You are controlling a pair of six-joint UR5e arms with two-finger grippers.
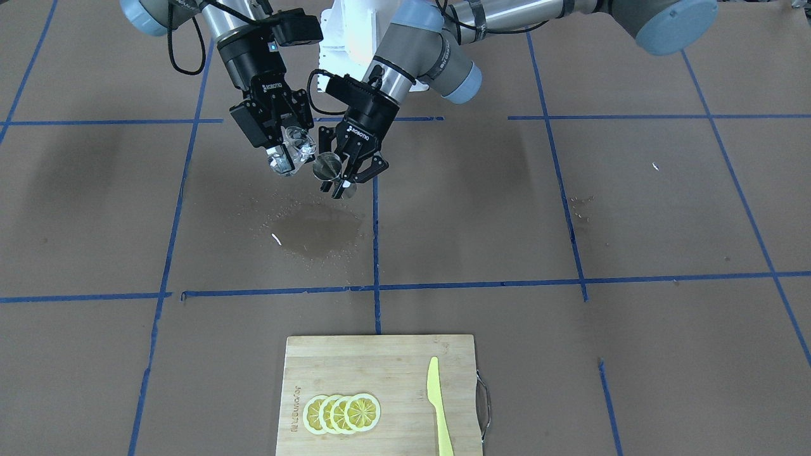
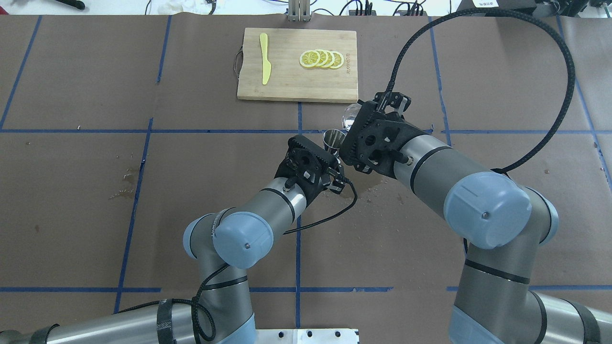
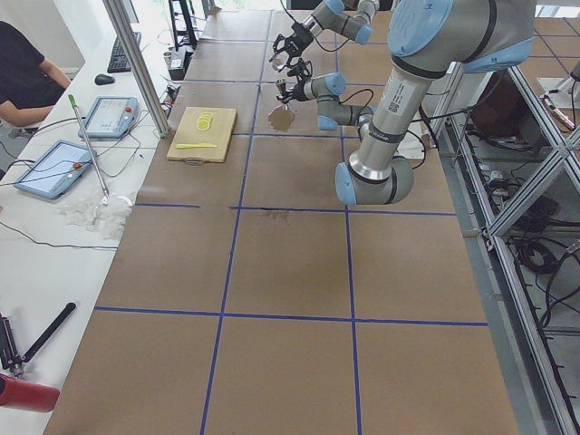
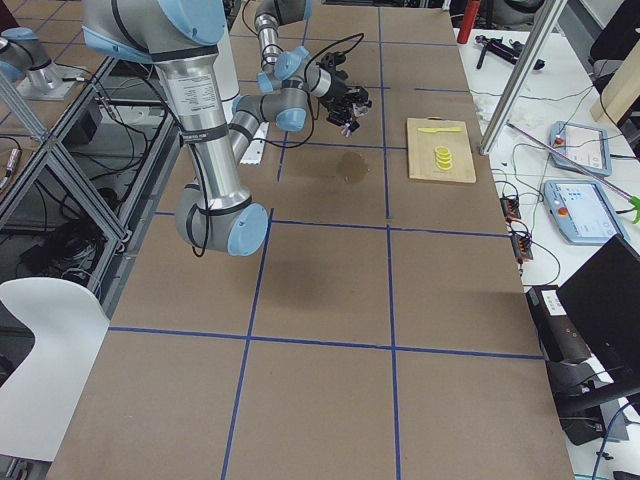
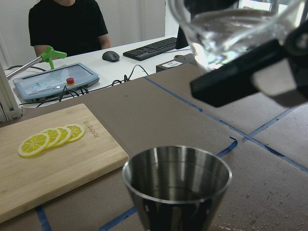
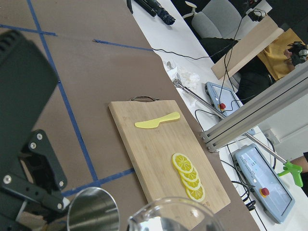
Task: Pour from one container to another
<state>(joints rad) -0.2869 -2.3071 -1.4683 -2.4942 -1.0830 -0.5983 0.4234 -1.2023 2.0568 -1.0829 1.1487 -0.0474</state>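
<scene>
Brown paper ruled with blue tape covers the table (image 1: 633, 209), where a dark wet patch (image 1: 317, 227) spreads beneath two arms that meet in mid-air. The left gripper (image 1: 347, 174) is clamped on a small conical stainless-steel cup (image 1: 327, 166), held upright and clear of the table. The right gripper (image 1: 285, 152) grasps a clear glass beaker (image 1: 296, 147) with a pouring lip, tipped toward the cup and just beside it.

In the left wrist view the glass beaker (image 5: 231, 29) hangs above and a little beyond the rim of the stainless-steel cup (image 5: 176, 185). The pour itself appears to be the step in hand: both containers are lifted and brought together, but no stream shows. The next move likely calls for setting the lip squarely over the cup's narrow mouth and tipping slowly, since the stain below hints at spills.

The cup's walls look bare, and whether any liquid lies at its bottom cannot be told. The beaker glints, but its level is unclear.

Well apart from both sits a bamboo cutting board (image 1: 329, 361) with lemon slices (image 1: 342, 413) and a yellow plastic knife (image 1: 437, 405).
</scene>
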